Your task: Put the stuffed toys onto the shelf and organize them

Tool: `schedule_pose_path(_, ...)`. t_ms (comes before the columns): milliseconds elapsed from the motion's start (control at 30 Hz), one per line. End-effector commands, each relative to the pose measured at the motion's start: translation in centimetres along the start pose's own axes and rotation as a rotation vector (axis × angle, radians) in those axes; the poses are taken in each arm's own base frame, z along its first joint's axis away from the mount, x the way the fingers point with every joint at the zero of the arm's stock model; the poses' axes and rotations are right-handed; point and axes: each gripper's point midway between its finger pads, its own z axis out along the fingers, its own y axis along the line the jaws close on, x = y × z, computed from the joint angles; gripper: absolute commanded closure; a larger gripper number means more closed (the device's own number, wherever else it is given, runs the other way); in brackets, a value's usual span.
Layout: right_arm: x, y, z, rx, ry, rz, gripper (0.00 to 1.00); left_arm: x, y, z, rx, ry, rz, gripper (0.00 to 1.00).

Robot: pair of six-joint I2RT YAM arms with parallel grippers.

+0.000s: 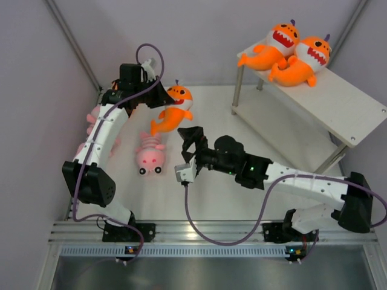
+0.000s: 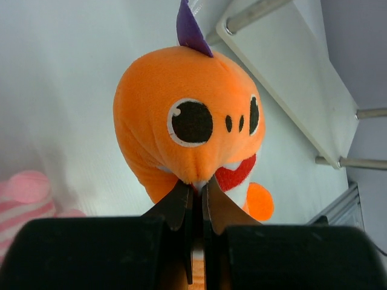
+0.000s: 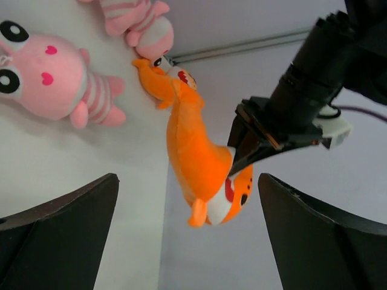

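Note:
My left gripper [image 1: 164,99] is shut on the head of an orange shark plush [image 1: 174,112] and holds it hanging, tail down, above the table. The left wrist view shows its face [image 2: 193,124] pinched between my fingertips [image 2: 184,196]. My right gripper [image 1: 183,145] is open and empty just right of this toy, which hangs between its fingers in the right wrist view [image 3: 199,157]. Two more orange sharks [image 1: 275,48] [image 1: 304,63] lie on the top board of the shelf [image 1: 344,106]. A pink plush [image 1: 150,158] lies face up on the table.
A second pink striped plush [image 1: 92,118] lies at the far left, partly under my left arm; it also shows in the right wrist view [image 3: 136,21]. The shelf's lower board [image 1: 284,127] and metal legs [image 1: 237,87] stand at the right. Grey walls close the back.

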Motion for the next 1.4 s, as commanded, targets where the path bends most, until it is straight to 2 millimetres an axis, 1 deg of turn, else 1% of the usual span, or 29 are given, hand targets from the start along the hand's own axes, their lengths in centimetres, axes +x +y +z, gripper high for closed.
schedule_pose_path(0,-1.6,-4.3,1.3,0.157,0.008,-0.268,0.01,0.9,-3.1,-2.2,0.078,0.004,0.037,1.00)
schedule_pose_path(67,-1.3,-4.4,1.9,0.184,0.034,-0.305,0.01,1.2,-3.5,-2.8,0.086,0.012,0.035,1.00)
schedule_pose_path(233,0.3,-2.7,4.7,0.121,0.100,-0.400,0.01,2.2,-4.1,-3.2,0.126,0.043,0.015,1.00)
schedule_pose_path(267,0.7,-2.9,5.1,0.126,0.113,-0.408,0.01,2.2,-4.4,-3.5,0.133,0.046,0.015,1.00)
schedule_pose_path(300,1.2,-2.2,5.9,0.109,0.126,-0.419,0.01,2.3,-4.5,-3.6,0.139,0.048,0.016,1.00)
schedule_pose_path(500,3.4,-2.7,7.8,0.145,0.199,-0.388,0.01,2.5,-5.2,-4.2,0.167,0.060,0.020,1.00)
schedule_pose_path(533,3.6,-3.5,7.8,0.172,0.227,-0.379,0.03,2.7,-5.2,-4.2,0.172,0.068,0.018,1.00)
schedule_pose_path(567,4.1,-3.8,7.9,0.183,0.250,-0.373,0.09,2.9,-5.2,-4.3,0.174,0.075,0.015,1.00)
schedule_pose_path(600,4.3,-3.9,8.4,0.188,0.264,-0.364,0.19,3.1,-5.2,-4.3,0.173,0.080,0.015,1.00)
schedule_pose_path(633,4.6,-4.4,8.4,0.209,0.285,-0.352,0.49,3.3,-5.1,-4.3,0.173,0.086,0.015,1.00)
schedule_pose_path(700,4.8,-4.9,8.2,0.228,0.306,-0.334,0.87,3.5,-4.8,-4.1,0.172,0.096,0.027,1.00)
schedule_pose_path(733,4.6,-5.7,7.9,0.256,0.308,-0.319,1.00,3.6,-4.7,-4.0,0.170,0.101,0.034,1.00)
schedule_pose_path(767,4.1,-6.0,7.6,0.263,0.298,-0.280,1.00,3.7,-4.5,-3.9,0.165,0.104,0.043,0.99)
schedule_pose_path(800,3.2,-8.0,6.5,0.299,0.282,-0.246,1.00,3.2,-4.5,-4.2,0.161,0.092,0.067,0.91)
schedule_pose_path(833,2.5,-8.8,5.9,0.309,0.262,-0.212,1.00,2.9,-4.2,-4.3,0.153,0.089,0.063,0.81)
schedule_pose_path(867,2.2,-8.4,5.6,0.273,0.241,-0.131,1.00,2.3,-4.3,-4.7,0.153,0.075,0.062,0.68)
schedule_pose_path(900,0.2,-11.3,3.7,0.314,0.166,-0.083,1.00,1.6,-4.2,-5.3,0.155,0.056,0.057,0.45)
schedule_pose_path(933,-0.6,-11.8,3.0,0.296,0.132,-0.043,1.00,-0.2,-4.3,-6.5,0.165,0.012,0.059,0.30)
schedule_pose_path(967,-0.9,-11.3,2.3,0.243,0.112,0.026,1.00,-0.8,-4.2,-7.0,0.165,-0.006,0.065,0.10)
schedule_pose_path(1000,-2.7,-13.5,0.3,0.265,0.041,0.053,1.00,-1.9,-3.3,-7.7,0.146,-0.036,0.061,0.02)
schedule_pose_path(1033,-3.3,-14.3,-0.7,0.269,0.014,0.079,1.00,-2.8,-3.2,-8.5,0.135,-0.067,0.075,0.02)
schedule_pose_path(1067,-3.3,-13.7,-1.4,0.223,0.016,0.121,1.00,-3.1,-2.5,-8.7,0.112,-0.080,0.077,0.02)
schedule_pose_path(1100,-4.3,-15.5,-3.5,0.258,-0.013,0.139,1.00,-3.6,-1.5,-9.1,0.081,-0.098,0.067,0.02)
schedule_pose_path(1133,-4.5,-16.2,-4.5,0.266,-0.018,0.151,1.00,-3.6,-0.7,-9.3,0.054,-0.107,0.062,0.02)
schedule_pose_path(1167,-4.8,-16.8,-5.7,0.282,-0.022,0.169,1.00,-3.6,-0.1,-9.4,0.039,-0.111,0.058,0.02)
schedule_pose_path(1200,-5.2,-18.3,-8.0,0.317,-0.027,0.175,1.00,-3.6,0.4,-9.6,0.025,-0.116,0.062,0.02)
schedule_pose_path(1233,-5.4,-19.1,-9.4,0.340,-0.032,0.182,1.00,-3.5,0.5,-9.7,0.019,-0.118,0.068,0.02)
schedule_pose_path(1267,-5.8,-20.5,-11.6,0.386,-0.040,0.185,1.00,-3.0,1.0,-9.4,0.004,-0.107,0.063,0.02)
schedule_pose_path(1367,-4.9,-23.5,-15.9,0.495,0.043,0.160,1.00,-2.1,1.1,-9.2,0.018,-0.083,0.057,0.02)
